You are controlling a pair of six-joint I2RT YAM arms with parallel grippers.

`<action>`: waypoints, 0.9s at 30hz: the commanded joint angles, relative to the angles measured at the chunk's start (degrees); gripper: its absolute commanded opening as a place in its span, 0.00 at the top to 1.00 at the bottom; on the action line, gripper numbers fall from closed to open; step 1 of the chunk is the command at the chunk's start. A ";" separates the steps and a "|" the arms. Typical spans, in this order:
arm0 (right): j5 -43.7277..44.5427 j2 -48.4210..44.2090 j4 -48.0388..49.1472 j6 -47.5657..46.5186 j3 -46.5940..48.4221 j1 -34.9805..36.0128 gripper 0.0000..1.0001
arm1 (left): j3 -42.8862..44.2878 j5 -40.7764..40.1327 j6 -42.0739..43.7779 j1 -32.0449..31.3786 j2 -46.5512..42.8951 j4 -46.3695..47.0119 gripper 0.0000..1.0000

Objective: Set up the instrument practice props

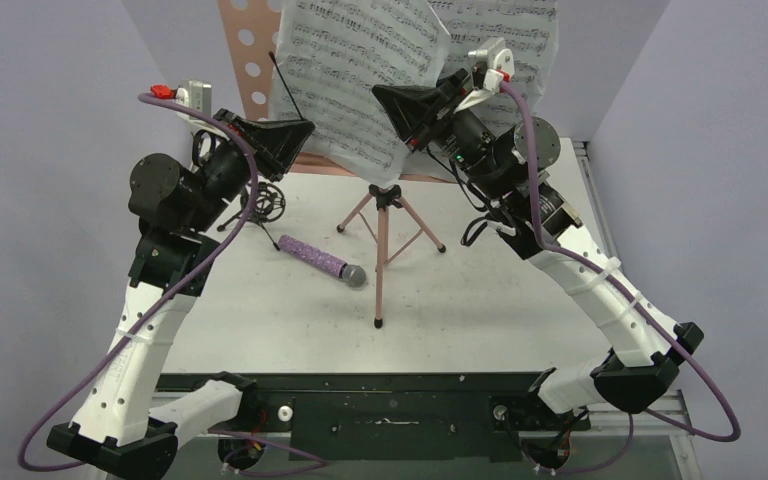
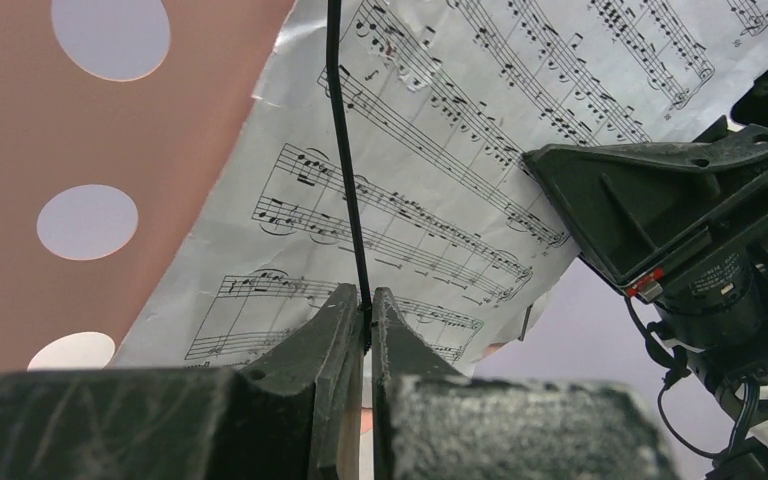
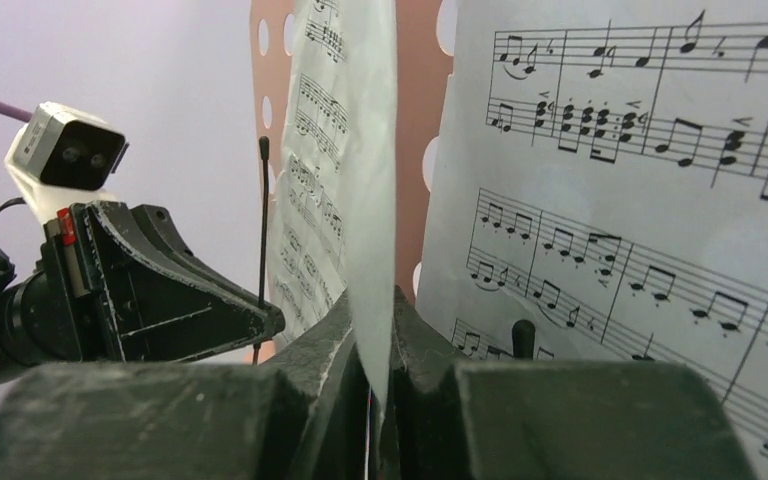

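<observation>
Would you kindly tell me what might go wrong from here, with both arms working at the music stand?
1. The right pincer is shut on the page by its edge, so a tug may crease or tear it.
2. The left pincer clamps the thin wire close beside the other, so the two might collide.
3. A push up there could tip the thin-legged stand towards the microphone lying by its feet.
</observation>
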 commanded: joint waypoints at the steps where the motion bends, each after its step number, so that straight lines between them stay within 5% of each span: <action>1: -1.72 1.84 0.34 -0.83 4.64 0.37 0.95 | -1.19 -0.58 0.96 0.38 -2.22 8.86 1.00; 27: -2.54 15.28 -13.38 -11.63 23.56 8.24 0.95 | -4.23 2.33 2.92 0.18 -2.11 12.86 1.00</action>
